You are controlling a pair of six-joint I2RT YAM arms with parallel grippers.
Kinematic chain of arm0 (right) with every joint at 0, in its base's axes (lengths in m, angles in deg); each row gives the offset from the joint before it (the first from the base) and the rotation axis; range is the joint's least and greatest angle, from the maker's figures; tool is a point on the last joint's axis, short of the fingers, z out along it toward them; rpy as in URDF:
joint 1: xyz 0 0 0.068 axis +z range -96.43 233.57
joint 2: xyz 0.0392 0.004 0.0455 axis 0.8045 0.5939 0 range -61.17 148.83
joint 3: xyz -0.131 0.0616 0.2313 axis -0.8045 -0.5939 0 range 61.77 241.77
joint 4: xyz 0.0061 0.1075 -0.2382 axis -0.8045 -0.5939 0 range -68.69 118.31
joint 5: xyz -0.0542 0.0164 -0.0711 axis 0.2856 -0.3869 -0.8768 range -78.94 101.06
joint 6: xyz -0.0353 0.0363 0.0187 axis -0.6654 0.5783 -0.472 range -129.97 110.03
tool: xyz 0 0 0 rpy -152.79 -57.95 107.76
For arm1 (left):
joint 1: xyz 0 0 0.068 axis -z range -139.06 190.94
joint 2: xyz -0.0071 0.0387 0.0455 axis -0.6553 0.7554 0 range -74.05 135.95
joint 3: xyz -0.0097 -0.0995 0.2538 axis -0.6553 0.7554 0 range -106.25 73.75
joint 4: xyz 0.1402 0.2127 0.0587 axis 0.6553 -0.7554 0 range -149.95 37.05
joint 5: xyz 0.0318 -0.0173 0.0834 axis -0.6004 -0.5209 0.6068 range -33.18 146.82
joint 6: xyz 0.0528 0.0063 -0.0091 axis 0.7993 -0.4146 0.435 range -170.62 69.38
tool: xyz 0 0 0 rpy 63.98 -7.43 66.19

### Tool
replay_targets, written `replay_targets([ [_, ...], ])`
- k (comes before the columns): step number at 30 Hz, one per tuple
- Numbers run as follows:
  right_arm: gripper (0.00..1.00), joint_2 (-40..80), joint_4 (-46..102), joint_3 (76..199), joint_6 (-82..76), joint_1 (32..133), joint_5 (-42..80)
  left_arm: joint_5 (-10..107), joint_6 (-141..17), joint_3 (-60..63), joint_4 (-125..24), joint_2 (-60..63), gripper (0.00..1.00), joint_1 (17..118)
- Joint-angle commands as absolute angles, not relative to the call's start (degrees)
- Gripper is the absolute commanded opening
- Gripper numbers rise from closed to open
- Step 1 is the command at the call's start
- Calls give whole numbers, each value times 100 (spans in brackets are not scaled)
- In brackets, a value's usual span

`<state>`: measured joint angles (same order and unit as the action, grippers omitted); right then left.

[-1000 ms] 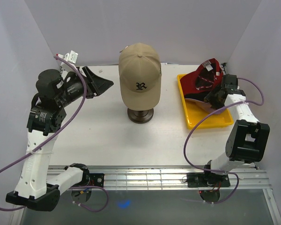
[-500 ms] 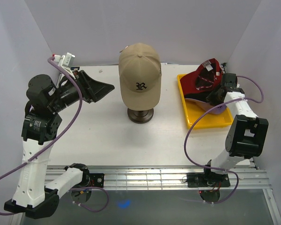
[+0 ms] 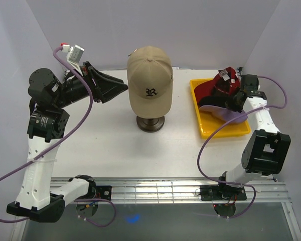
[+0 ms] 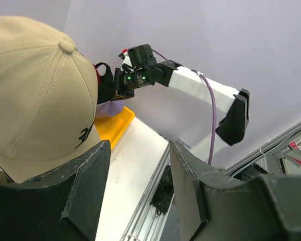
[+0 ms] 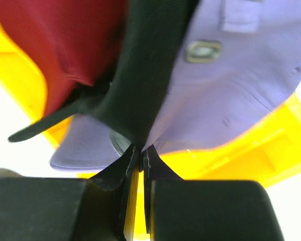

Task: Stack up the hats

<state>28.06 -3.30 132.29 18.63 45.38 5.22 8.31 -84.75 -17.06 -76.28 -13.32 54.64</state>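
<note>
A tan hat (image 3: 150, 80) with a black "R" sits on the mannequin head in the middle of the table. My left gripper (image 3: 121, 89) hovers open just left of it; in the left wrist view the tan hat (image 4: 35, 95) fills the left side beyond my empty left gripper (image 4: 139, 145). A red hat (image 3: 215, 88), a black hat (image 3: 213, 102) and a lavender hat (image 3: 231, 116) lie nested in the yellow tray (image 3: 215, 129). My right gripper (image 5: 141, 148) is shut on the black hat's (image 5: 145, 65) lower edge, between the red hat (image 5: 65, 45) and the lavender hat (image 5: 226, 90).
The mannequin head stands on a dark round base (image 3: 150, 123). White walls close in the table at the back and on both sides. The yellow tray (image 5: 241, 150) lies close to the right wall. A metal rail (image 3: 155, 190) runs along the near edge.
My right gripper has shut on the black hat's edge, and the pile in the tray has shifted a little. My left gripper has swung right, closer to the tan hat.
</note>
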Motion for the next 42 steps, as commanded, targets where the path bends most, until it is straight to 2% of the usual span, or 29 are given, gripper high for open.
replay_targets([
  [1, 8, 2374, -824, 14068, 1526, 4513, 377, 681, -8516, -2003, -7237, -1218, 61, 5474],
  [9, 8, 2443, -2623, 15835, 692, 4636, 307, 857, -8682, -1775, -7009, -1182, 61, 5474],
  [15, 8, 3084, -3653, 17039, 225, 5399, -922, 918, -8718, -1652, -7008, -1156, 60, 5465],
  [17, 8, 3400, -4041, 17347, 155, 5944, -1686, 919, -8736, -1634, -7017, -1130, 61, 5465],
  [22, 8, 3499, -4288, 17156, 392, 6393, -2382, 910, -8674, -1608, -7149, -1103, 60, 5474],
  [31, 8, 2777, -4191, 16539, 199, 6394, -2585, 919, -8648, -1344, -7211, -1103, 60, 5474],
  [34, 8, 3040, -4138, 16487, 111, 6402, -2331, 910, -8648, -1309, -7228, -1103, 60, 5474],
  [39, 8, 4279, -4086, 16837, 84, 6455, -2198, 980, -8534, -1335, -7403, -1042, 60, 5474],
  [42, 13, 5070, -4033, 17259, 58, 6473, -2163, 989, -8472, -1353, -7483, -989, 60, 5465],
])
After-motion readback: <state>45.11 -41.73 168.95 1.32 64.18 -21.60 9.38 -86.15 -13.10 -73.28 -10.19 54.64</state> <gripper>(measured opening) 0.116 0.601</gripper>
